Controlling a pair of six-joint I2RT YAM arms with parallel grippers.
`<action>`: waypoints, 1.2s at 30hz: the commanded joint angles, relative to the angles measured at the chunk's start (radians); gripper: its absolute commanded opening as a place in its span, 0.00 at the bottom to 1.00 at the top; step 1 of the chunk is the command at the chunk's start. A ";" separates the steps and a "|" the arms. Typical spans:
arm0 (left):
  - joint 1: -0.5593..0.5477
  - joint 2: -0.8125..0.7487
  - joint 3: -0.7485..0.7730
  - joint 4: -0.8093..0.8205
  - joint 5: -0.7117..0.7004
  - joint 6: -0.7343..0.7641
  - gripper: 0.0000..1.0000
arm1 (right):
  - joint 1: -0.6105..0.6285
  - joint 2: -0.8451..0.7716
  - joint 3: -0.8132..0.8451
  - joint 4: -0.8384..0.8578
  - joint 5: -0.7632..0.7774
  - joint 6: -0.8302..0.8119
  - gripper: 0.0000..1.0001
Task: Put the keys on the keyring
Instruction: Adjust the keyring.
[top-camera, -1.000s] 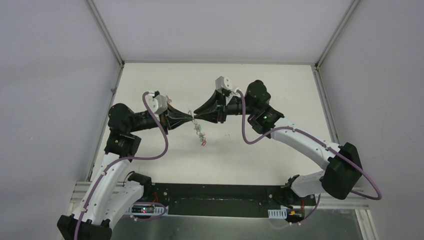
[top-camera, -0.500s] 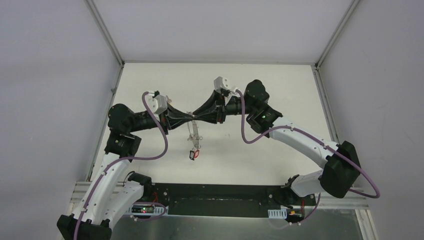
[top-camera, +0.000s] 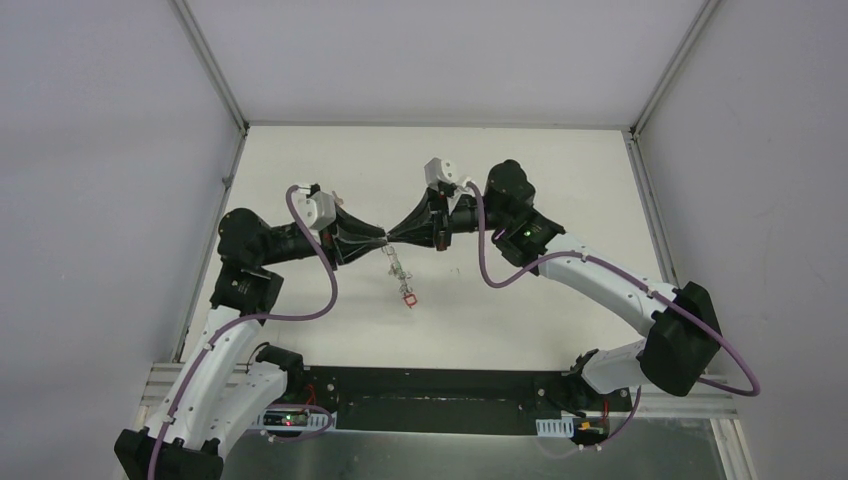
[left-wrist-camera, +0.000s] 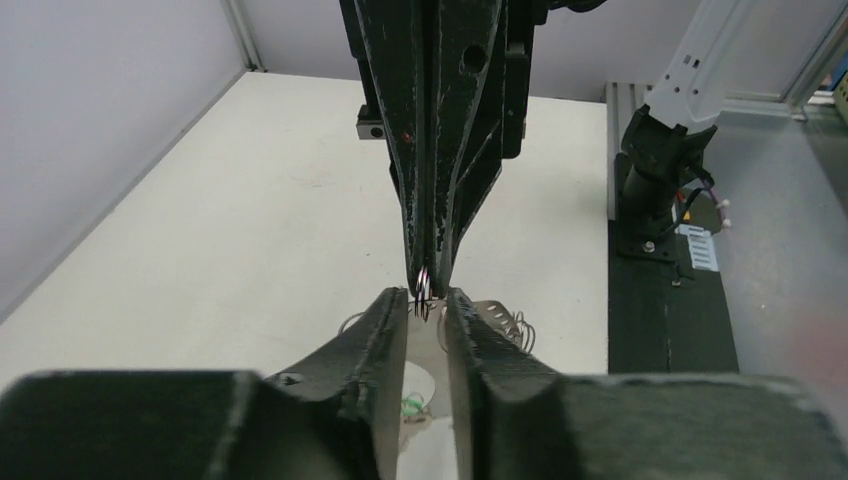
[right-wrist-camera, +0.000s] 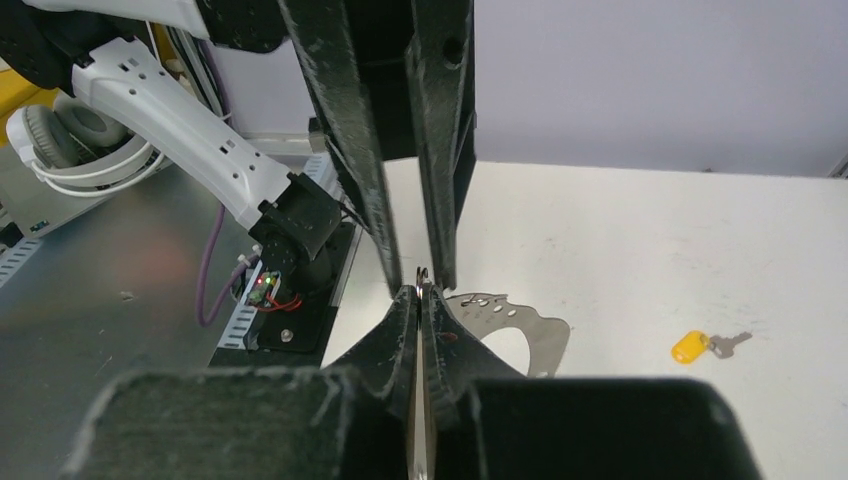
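Plainly, the right gripper (right-wrist-camera: 420, 300) is pinched shut on a thin silvery edge of the keyring (top-camera: 396, 264). The left gripper (left-wrist-camera: 428, 306) meets it tip to tip, jaws slightly parted around the same spot. Held above the middle of the table (right-wrist-camera: 640, 250), the metal plate hangs with its long axis running far to near, a tagged key (top-camera: 407, 296) at its near end. It looks light, stiff and slick, best taken by the thin edge. A yellow-tagged key (right-wrist-camera: 700, 346) lies on the table, well apart.
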 joint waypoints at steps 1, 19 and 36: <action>-0.008 -0.025 0.021 -0.042 -0.009 0.077 0.28 | -0.003 -0.035 0.053 -0.070 -0.012 -0.057 0.00; -0.015 0.017 0.103 -0.289 0.030 0.257 0.33 | -0.006 -0.075 0.089 -0.294 0.000 -0.144 0.00; -0.211 0.130 0.176 -0.373 -0.116 0.429 0.21 | -0.006 -0.114 0.080 -0.384 0.003 -0.167 0.00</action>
